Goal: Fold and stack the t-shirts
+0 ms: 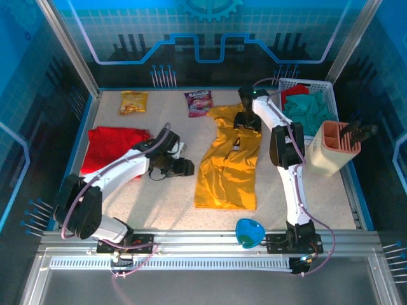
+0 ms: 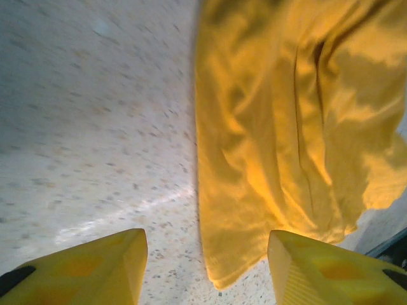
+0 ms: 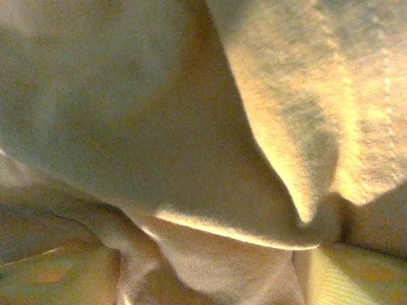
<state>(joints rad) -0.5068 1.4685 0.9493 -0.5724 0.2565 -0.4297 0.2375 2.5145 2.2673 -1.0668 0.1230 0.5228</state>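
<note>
My left gripper hangs open over the table, beside the yellow shirt lying mid-table. My right gripper is down on the shirt's far end; I can't tell if it grips. The red shirt lies far left.

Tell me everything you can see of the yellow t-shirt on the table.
The mustard-yellow t-shirt is soft, wrinkled cloth with a small dark chest print. It lies lengthwise on the table, narrowed into a long strip, hem toward the near edge. The right gripper is down on its upper part, cloth bunched between its fingers; the left gripper hangs open near its left edge.
</note>
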